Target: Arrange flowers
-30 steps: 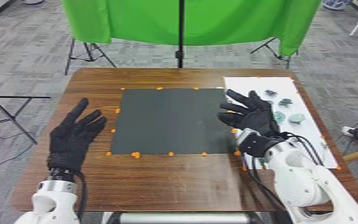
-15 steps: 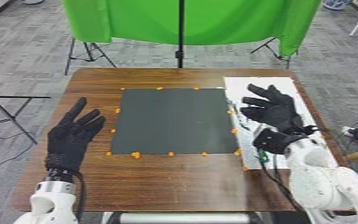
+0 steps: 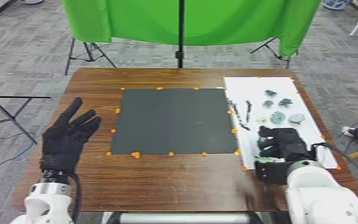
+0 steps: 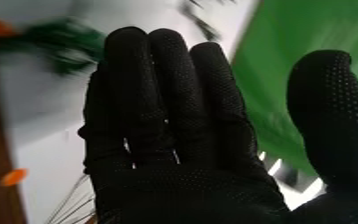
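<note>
Black fabric covers the left hand and the right hand. The left hand is located over the left side of the brown table, beside the dark grey mat; its fingers are extended, with gaps between them. The right hand is positioned over the near part of the white sheet, to the right of the mat. In the right wrist view, the fingers of the right hand are straight and side by side, with the thumb set wide apart. Whether the glove touches the sheet cannot be determined.

The flowers lie on the sheet, beyond the right hand: small grey-blue flowers toward the far end, two larger pale green flowers nearer. Dark twigs lie along the edge of the sheet closest to the mat. The right wrist view also locates a blurred dark green sprig near the fingertips. Orange markers border the mat. A green cloth hangs behind the table.
</note>
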`<state>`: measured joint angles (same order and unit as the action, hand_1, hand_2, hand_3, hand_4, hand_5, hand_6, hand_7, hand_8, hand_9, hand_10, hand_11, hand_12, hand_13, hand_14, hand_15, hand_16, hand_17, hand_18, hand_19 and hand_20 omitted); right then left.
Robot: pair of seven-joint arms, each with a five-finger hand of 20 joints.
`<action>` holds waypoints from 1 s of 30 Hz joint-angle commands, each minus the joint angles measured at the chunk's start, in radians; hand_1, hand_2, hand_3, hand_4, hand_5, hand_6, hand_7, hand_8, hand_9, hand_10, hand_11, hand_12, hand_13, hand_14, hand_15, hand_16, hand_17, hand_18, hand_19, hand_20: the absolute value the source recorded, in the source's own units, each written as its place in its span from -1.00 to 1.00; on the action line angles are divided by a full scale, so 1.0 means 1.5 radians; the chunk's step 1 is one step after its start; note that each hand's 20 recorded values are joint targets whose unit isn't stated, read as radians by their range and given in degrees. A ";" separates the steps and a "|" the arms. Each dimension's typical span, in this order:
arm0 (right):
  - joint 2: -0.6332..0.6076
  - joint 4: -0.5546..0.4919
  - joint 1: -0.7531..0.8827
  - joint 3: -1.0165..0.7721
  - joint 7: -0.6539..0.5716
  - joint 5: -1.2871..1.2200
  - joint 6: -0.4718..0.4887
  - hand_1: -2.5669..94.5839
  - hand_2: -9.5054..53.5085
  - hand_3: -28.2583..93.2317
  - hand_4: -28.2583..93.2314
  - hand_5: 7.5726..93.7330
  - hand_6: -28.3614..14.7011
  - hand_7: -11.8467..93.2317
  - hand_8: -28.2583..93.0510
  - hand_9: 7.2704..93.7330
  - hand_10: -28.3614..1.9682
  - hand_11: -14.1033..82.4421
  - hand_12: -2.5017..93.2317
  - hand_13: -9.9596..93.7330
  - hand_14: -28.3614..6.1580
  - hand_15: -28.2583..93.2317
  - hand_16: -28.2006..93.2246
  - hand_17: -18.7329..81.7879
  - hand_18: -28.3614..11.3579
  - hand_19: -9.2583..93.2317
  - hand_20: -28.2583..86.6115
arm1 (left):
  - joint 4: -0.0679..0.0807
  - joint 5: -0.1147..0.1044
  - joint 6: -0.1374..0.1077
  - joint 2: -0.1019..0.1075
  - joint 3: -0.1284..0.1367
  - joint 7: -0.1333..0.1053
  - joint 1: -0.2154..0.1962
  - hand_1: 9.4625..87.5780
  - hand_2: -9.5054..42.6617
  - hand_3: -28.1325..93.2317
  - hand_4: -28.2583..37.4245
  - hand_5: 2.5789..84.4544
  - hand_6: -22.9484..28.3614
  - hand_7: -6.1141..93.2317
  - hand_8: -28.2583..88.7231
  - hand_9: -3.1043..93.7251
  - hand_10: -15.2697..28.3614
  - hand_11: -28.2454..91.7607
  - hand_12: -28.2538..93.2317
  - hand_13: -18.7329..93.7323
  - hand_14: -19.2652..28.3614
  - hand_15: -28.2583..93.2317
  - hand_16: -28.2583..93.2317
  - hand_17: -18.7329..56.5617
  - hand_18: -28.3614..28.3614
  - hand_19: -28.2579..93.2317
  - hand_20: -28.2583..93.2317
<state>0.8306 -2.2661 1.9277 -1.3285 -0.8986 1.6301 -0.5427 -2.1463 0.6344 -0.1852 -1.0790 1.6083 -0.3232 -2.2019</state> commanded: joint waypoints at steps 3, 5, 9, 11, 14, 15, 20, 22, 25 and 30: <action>-0.003 0.017 -0.074 0.064 -0.186 0.345 0.041 -0.33 -0.81 0.72 -0.96 0.28 0.08 -0.44 -0.75 0.35 -0.35 0.00 -0.62 0.34 -0.35 0.51 -0.40 -0.17 -0.90 0.73 -0.09 | 0.001 -0.005 -0.009 0.003 -0.004 -0.004 -0.005 -0.65 -0.21 0.72 -0.99 -0.24 0.13 -0.64 -0.70 -0.22 0.63 -0.13 -0.37 -0.24 0.98 0.28 -0.68 -0.77 1.00 0.41 -0.54; -0.005 0.020 -0.078 0.072 -0.199 0.362 0.044 -0.32 -0.81 0.72 -0.96 0.29 0.08 -0.45 -0.75 0.37 -0.35 0.00 -0.63 0.36 -0.33 0.52 -0.39 -0.16 -0.91 0.74 -0.10 | 0.003 -0.006 -0.007 0.006 -0.007 -0.007 -0.002 -0.65 -0.21 0.72 -0.99 -0.24 0.13 -0.64 -0.70 -0.22 0.63 -0.13 -0.37 -0.24 0.98 0.28 -0.68 -0.77 1.00 0.41 -0.54; -0.006 0.031 -0.088 0.091 -0.227 0.399 0.064 -0.32 -0.82 0.71 -0.96 0.32 0.06 -0.46 -0.74 0.40 -0.35 0.01 -0.62 0.39 -0.32 0.53 -0.39 -0.13 -0.93 0.78 -0.13 | 0.005 -0.001 -0.001 0.001 -0.005 0.001 -0.001 -0.65 -0.21 0.72 -0.99 -0.24 0.13 -0.64 -0.70 -0.22 0.63 -0.13 -0.37 -0.24 0.98 0.28 -0.68 -0.77 1.00 0.41 -0.54; -0.006 0.034 -0.082 0.090 -0.226 0.399 0.095 -0.31 -0.84 0.71 -0.95 0.33 0.06 -0.46 -0.74 0.41 -0.35 0.01 -0.62 0.41 -0.30 0.53 -0.38 -0.12 -0.94 0.79 -0.14 | 0.005 -0.001 -0.001 0.002 -0.005 0.001 -0.002 -0.65 -0.21 0.72 -0.99 -0.24 0.13 -0.63 -0.70 -0.22 0.63 -0.13 -0.37 -0.24 0.98 0.28 -0.68 -0.77 1.00 0.41 -0.54; -0.002 0.041 -0.084 0.099 -0.224 0.401 0.137 -0.30 -0.85 0.71 -0.95 0.36 0.05 -0.46 -0.74 0.43 -0.36 0.02 -0.62 0.42 -0.30 0.54 -0.38 -0.11 -0.96 0.81 -0.15 | 0.004 -0.003 -0.004 0.003 -0.006 -0.005 -0.004 -0.65 -0.21 0.73 -0.99 -0.24 0.13 -0.63 -0.70 -0.22 0.64 -0.13 -0.37 -0.24 0.99 0.28 -0.68 -0.77 1.00 0.41 -0.55; 0.001 0.044 -0.085 0.104 -0.226 0.408 0.156 -0.30 -0.85 0.70 -0.95 0.37 0.05 -0.46 -0.74 0.43 -0.36 0.02 -0.62 0.43 -0.30 0.54 -0.38 -0.11 -0.96 0.82 -0.15 | 0.002 -0.001 -0.003 0.000 -0.003 -0.001 -0.007 -0.65 -0.21 0.73 -0.99 -0.24 0.13 -0.63 -0.70 -0.22 0.63 -0.13 -0.37 -0.24 0.98 0.28 -0.68 -0.77 1.00 0.41 -0.55; 0.004 0.062 -0.102 0.126 -0.228 0.426 0.255 -0.29 -0.86 0.69 -0.95 0.40 0.04 -0.45 -0.73 0.45 -0.37 0.03 -0.61 0.44 -0.29 0.55 -0.37 -0.10 -0.98 0.84 -0.17 | 0.003 -0.004 -0.005 0.003 -0.002 -0.003 -0.006 -0.65 -0.21 0.73 -0.99 -0.24 0.13 -0.64 -0.70 -0.22 0.63 -0.13 -0.37 -0.24 0.98 0.28 -0.68 -0.77 1.00 0.41 -0.55; 0.009 0.072 -0.120 0.145 -0.232 0.433 0.293 -0.29 -0.86 0.68 -0.95 0.41 0.04 -0.45 -0.73 0.45 -0.37 0.04 -0.60 0.45 -0.28 0.56 -0.37 -0.09 -0.99 0.85 -0.18 | 0.002 -0.001 -0.004 -0.001 0.001 0.001 -0.008 -0.65 -0.21 0.73 -0.99 -0.24 0.13 -0.63 -0.70 -0.22 0.63 -0.13 -0.37 -0.24 0.98 0.28 -0.68 -0.77 1.00 0.41 -0.55; 0.009 0.092 -0.146 0.178 -0.243 0.449 0.355 -0.28 -0.86 0.67 -0.94 0.41 0.03 -0.46 -0.73 0.45 -0.38 0.05 -0.59 0.46 -0.26 0.56 -0.36 -0.08 -1.00 0.86 -0.19 | 0.002 -0.003 -0.007 0.000 0.002 0.000 -0.006 -0.65 -0.21 0.73 -0.99 -0.24 0.13 -0.64 -0.70 -0.22 0.63 -0.13 -0.37 -0.24 0.98 0.28 -0.68 -0.77 1.00 0.41 -0.55; 0.011 0.127 -0.200 0.240 -0.241 0.449 0.439 -0.27 -0.89 0.65 -0.93 0.42 0.02 -0.46 -0.72 0.46 -0.41 0.05 -0.59 0.47 -0.26 0.57 -0.35 -0.07 -1.00 0.88 -0.21 | 0.004 -0.006 -0.009 0.006 -0.004 -0.012 -0.003 -0.65 -0.21 0.73 -0.99 -0.24 0.13 -0.63 -0.70 -0.22 0.63 -0.13 -0.37 -0.24 0.98 0.28 -0.68 -0.77 1.00 0.41 -0.55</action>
<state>0.8364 -2.1284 1.7149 -1.0574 -1.2513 2.2814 -0.0053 -2.1450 0.6322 -0.1872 -1.0737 1.6059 -0.3294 -2.2017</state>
